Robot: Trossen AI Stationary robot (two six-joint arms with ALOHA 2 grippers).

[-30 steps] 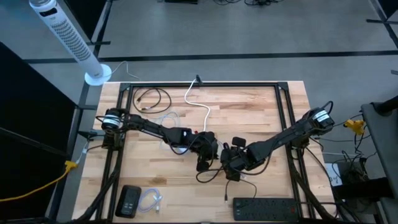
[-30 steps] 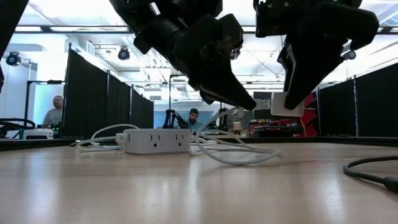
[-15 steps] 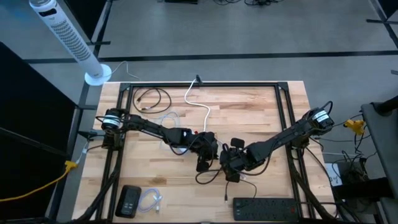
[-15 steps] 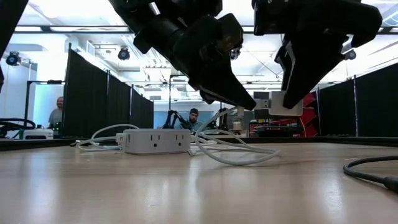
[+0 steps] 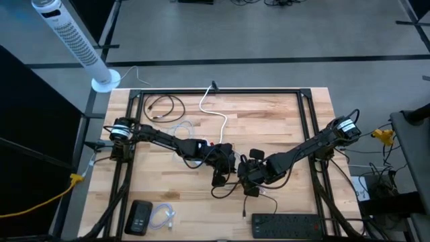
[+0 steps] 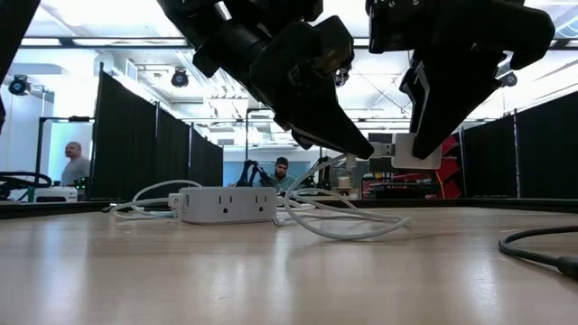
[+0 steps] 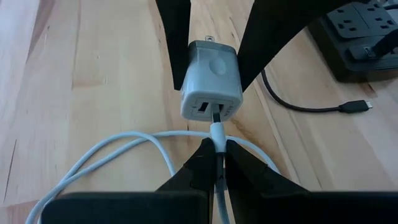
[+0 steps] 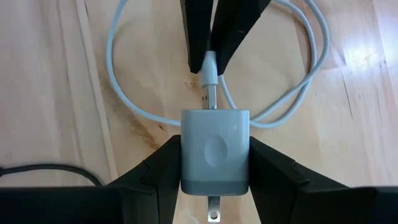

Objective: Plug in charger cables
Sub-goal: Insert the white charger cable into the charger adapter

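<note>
Both grippers meet above the table's middle. My left gripper [image 7: 216, 163] is shut on a white charger cable [image 7: 118, 155] just behind its plug [image 8: 209, 70]. My right gripper [image 8: 214, 177] is shut on a small white charger adapter [image 8: 214, 152] with two ports. The plug's metal tip [image 7: 216, 115] sits in one port, and some bare metal still shows. The cable's loop [image 6: 348, 224] lies on the table below. A black cable coil [image 5: 164, 104] lies at the far left. A translucent cable [image 5: 163, 216] lies at the near left. My left gripper pinches the white cable's neck right behind the plug [image 7: 216, 140] between its two fingertips, lying along the cable and slanting down from the table's left. The plug end is lifted and the rest hangs slack to the table. My right gripper pinches the adapter by its two flat sides [image 8: 186, 155], coming from the table's right. The adapter is lifted clear, ports toward my left gripper, prongs [image 8: 212, 216] toward the wrist.
A white socket cube [image 6: 226, 203] with its thick white cord [image 5: 215, 114] lies toward the far side. A black power strip [image 5: 289, 225] lies at the near edge with a black cable [image 6: 542, 244] nearby. A black device [image 5: 140, 216] lies near left. People stand in the room behind.
</note>
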